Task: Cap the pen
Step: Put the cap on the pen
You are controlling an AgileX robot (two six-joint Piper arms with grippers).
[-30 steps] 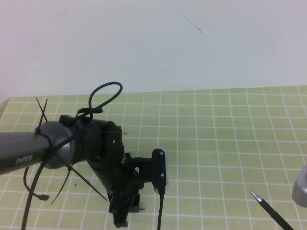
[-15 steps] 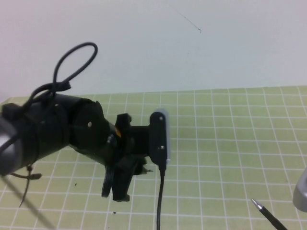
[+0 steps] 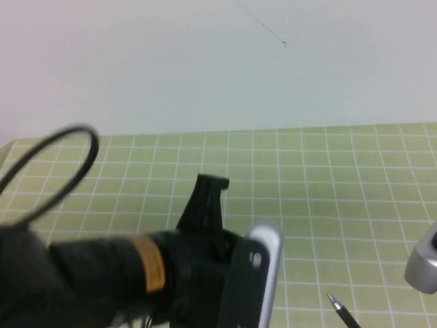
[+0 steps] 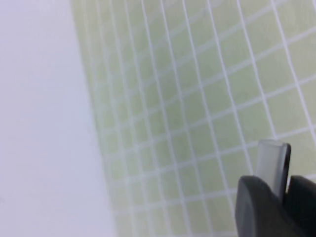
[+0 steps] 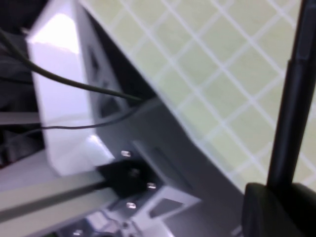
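The pen [image 5: 295, 94] is a thin black stick, and my right gripper [image 5: 279, 191] is shut on its lower part. In the high view only the pen's silver-tipped end [image 3: 339, 305] shows, low on the right, pointing up and to the left over the mat. My left gripper [image 4: 287, 183] is shut on a short translucent-grey cap [image 4: 272, 159] that sticks out past its fingers. The left arm fills the lower left of the high view, with its gripper [image 3: 208, 197] raised above the mat. The cap is hidden in the high view.
A green mat with a white grid [image 3: 328, 171] covers the table up to a plain white wall [image 3: 205, 61]. The grey right arm [image 3: 423, 263] enters at the right edge. The left wrist's white camera housing [image 3: 265, 270] and a cable loop [image 3: 68, 157] sit close to the lens.
The left arm has lifted off the mat and swung up toward the camera, its gripper having closed on the cap. The pen tip has shifted a little left.
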